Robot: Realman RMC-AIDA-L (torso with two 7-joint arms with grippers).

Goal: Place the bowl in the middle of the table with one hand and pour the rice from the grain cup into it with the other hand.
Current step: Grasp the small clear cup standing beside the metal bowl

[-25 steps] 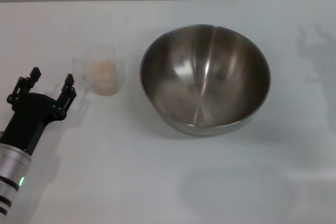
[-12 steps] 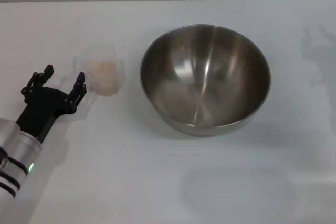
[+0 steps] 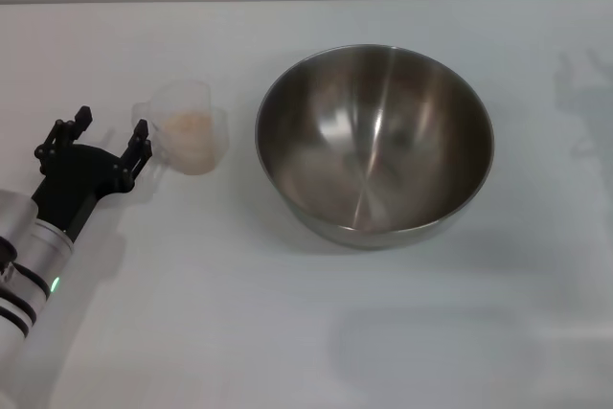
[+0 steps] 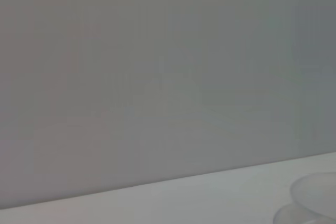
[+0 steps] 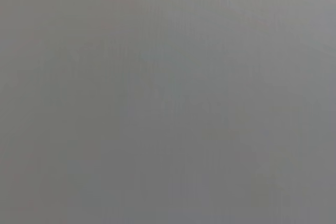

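Now the left gripper (image 3: 107,134), fingers spread open, has edged nearer the rice cup (image 3: 190,128), readying a grasp; the bowl (image 3: 374,144) sits central.

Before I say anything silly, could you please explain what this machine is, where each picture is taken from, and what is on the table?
This is a two-armed robot. The wide picture comes from a camera on its head, looking down at a white table. The left gripper, black with open fingers, is beside a small clear grain cup holding rice, but holds nothing yet. A large steel bowl stands empty near the middle. The other two pictures come from wrist cameras: the left one shows the table edge and part of the cup; the right one shows only plain grey. The right gripper is out of view.
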